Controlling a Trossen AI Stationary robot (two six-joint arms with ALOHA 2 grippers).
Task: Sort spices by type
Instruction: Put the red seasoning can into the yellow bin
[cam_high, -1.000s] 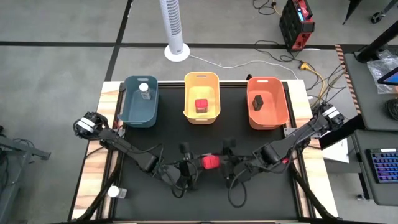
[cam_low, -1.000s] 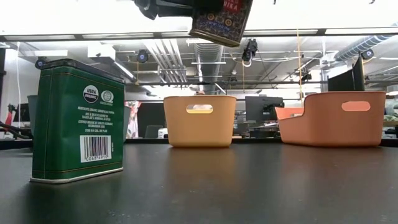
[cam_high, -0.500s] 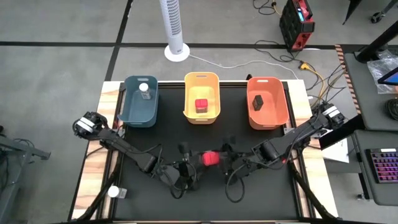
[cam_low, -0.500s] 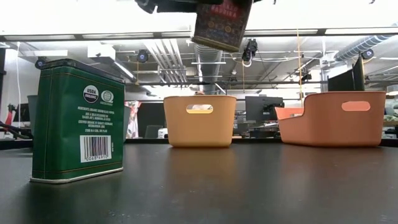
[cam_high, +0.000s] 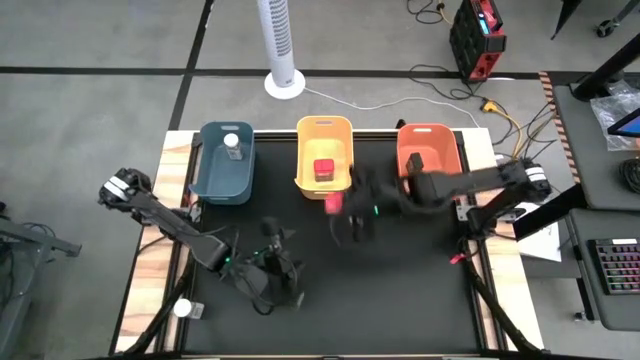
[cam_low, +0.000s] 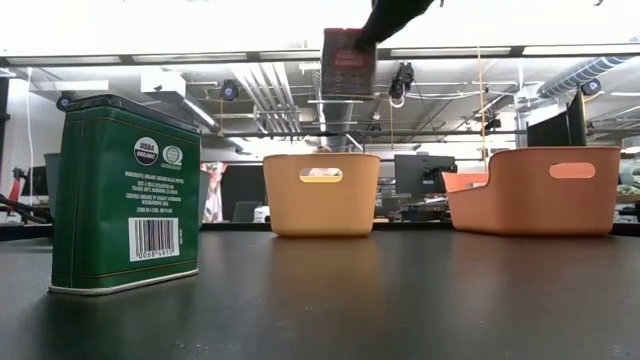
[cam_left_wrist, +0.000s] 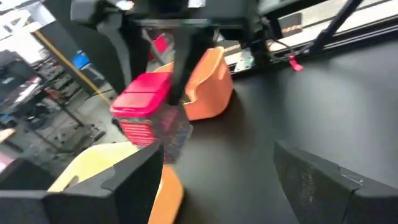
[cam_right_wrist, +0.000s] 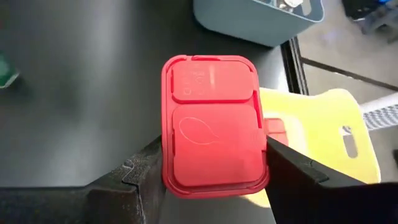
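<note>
1. A red-lidded spice jar (cam_right_wrist: 214, 127) is held between the fingers of the right gripper (cam_high: 345, 205), clamped at both of its sides, and is carried in the air just beside the yellow bin (cam_high: 325, 155), near the bin's front edge.
2. In this bin one red-lidded jar (cam_high: 323, 170) is already lying. A white-lidded jar (cam_high: 232, 146) is seen in the blue bin (cam_high: 226, 161) and a dark jar (cam_high: 416, 163) in the orange bin (cam_high: 430, 165).
3. The left gripper (cam_high: 272, 262) is high over the black table (cam_high: 420, 290), with its fingers spread apart and nothing between them.
4. A risk is judged here: if the jar is released before it is fully above the yellow bin, it may strike the rim and fall on the table.
5. The jar may also be tipped in the grip, since it is held only by its two sides.
6. On the green tin (cam_low: 125, 195), standing on the table in the low view, a "USDA" organic seal and a barcode can be read; the smaller print is not legible.
7. On the carried jar's label no words can be made out.
</note>
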